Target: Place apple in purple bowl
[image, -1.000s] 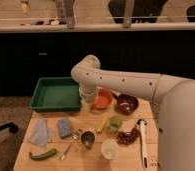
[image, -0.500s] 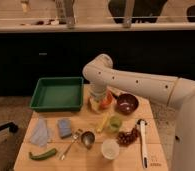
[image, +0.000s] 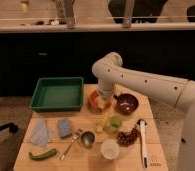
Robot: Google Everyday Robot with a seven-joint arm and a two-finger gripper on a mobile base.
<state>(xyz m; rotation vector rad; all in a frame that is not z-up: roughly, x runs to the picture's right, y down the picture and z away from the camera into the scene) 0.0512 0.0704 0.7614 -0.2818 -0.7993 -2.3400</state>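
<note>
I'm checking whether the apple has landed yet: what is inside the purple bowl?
The purple bowl looks empty, only dark interior showing. The gripper hangs over the orange bowl beside it, covering that bowl's contents.

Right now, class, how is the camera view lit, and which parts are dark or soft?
Camera view: warm light on the wooden table; the cabinets behind stay dark; a bright sheen on the purple bowl; soft blur throughout; the end effector sits low over the orange bowl, its details lost.
</note>
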